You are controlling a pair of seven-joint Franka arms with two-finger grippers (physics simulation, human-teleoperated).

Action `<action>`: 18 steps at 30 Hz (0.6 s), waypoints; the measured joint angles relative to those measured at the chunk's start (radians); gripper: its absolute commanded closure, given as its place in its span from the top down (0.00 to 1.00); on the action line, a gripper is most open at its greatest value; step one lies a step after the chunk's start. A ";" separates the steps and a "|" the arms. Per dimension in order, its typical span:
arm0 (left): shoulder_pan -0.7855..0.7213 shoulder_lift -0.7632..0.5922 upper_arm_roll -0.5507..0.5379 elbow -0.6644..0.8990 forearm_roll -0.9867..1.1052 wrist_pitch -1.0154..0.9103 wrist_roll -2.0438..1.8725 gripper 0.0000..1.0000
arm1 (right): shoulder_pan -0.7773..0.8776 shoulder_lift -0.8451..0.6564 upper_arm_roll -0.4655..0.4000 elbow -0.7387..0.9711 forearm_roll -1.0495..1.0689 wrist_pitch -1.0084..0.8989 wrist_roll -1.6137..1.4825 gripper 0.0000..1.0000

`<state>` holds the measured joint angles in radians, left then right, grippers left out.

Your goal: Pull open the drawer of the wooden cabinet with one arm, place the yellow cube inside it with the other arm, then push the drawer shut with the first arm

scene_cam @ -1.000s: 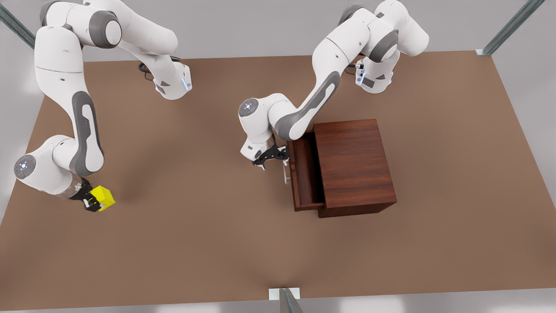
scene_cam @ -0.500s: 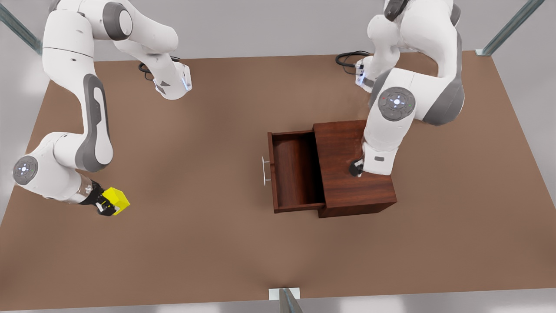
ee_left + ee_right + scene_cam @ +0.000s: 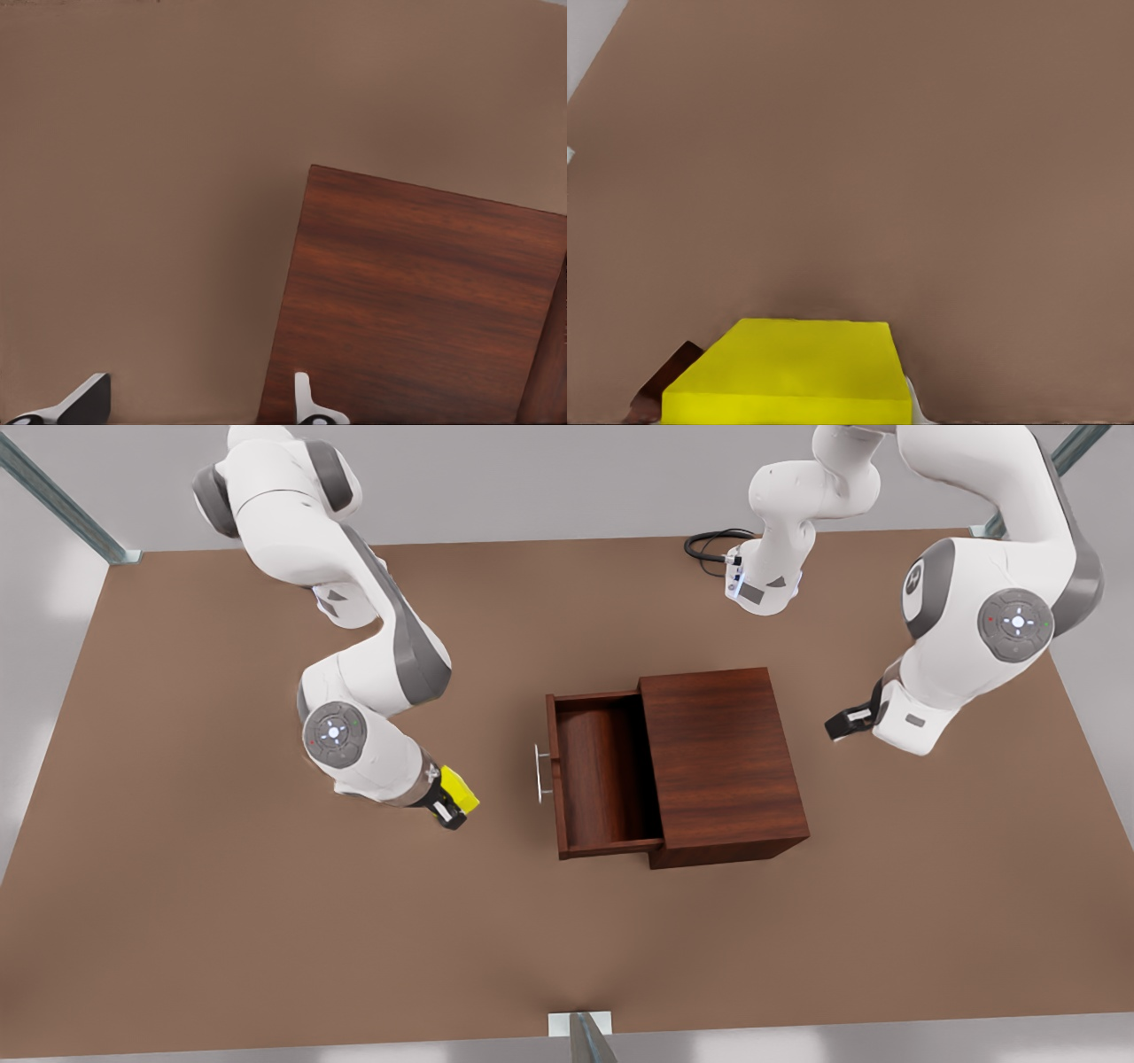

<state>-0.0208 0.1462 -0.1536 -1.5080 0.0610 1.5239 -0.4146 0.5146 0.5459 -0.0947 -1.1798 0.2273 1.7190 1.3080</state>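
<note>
Right gripper (image 3: 450,804) is clamped on the cube (image 3: 458,790), carried above the table (image 3: 266,939) near the open drawer (image 3: 602,771); rigid and light, it is best pinched across flat faces. Left gripper (image 3: 842,724) is parked beside the cabinet (image 3: 718,753), fingers (image 3: 306,398) spread.

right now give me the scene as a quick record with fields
drawer: pulled open, nothing inside, silver handle facing the front view's left
wooden cabinet: standing on the brown table
yellow cube: held off the table in the right tool, short of the drawer's handle side
right tool: shut on the cube, at the front view's left of the drawer
left tool: open, holding nothing, waiting beside the cabinet at the front view's right
step left: cube into drawer, then push shut
</note>
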 measured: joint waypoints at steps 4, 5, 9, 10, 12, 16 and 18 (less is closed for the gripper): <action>0.000 0.055 -0.001 0.027 0.014 0.019 0.077 1.00 | 0.056 0.122 0.065 0.155 0.027 -0.001 0.212 0.68; 0.006 0.058 -0.001 0.027 0.020 0.023 0.093 1.00 | 0.075 0.142 0.075 0.178 0.031 0.004 0.261 0.68; 0.006 0.059 0.001 0.023 0.032 0.034 0.151 1.00 | 0.158 0.206 0.079 0.215 0.037 0.061 0.444 0.68; 0.011 0.059 0.002 0.023 0.033 0.036 0.164 1.00 | 0.183 0.229 0.070 0.223 0.037 0.078 0.485 0.68; 0.020 0.059 0.007 0.023 0.033 0.039 0.187 1.00 | 0.223 0.269 0.049 0.236 0.036 0.112 0.562 0.68; 0.014 0.059 0.006 0.030 0.029 0.043 0.226 1.00 | 0.272 0.315 0.018 0.261 0.034 0.156 0.694 1.00; 0.011 0.057 0.005 0.031 0.028 0.043 0.243 1.00 | 0.274 0.314 0.007 0.263 0.033 0.167 0.749 1.00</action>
<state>-0.0102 0.2036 -0.1482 -1.4767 0.0893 1.5672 -0.1717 0.7889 0.8603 -0.0874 -0.9170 0.2600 1.8863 2.0567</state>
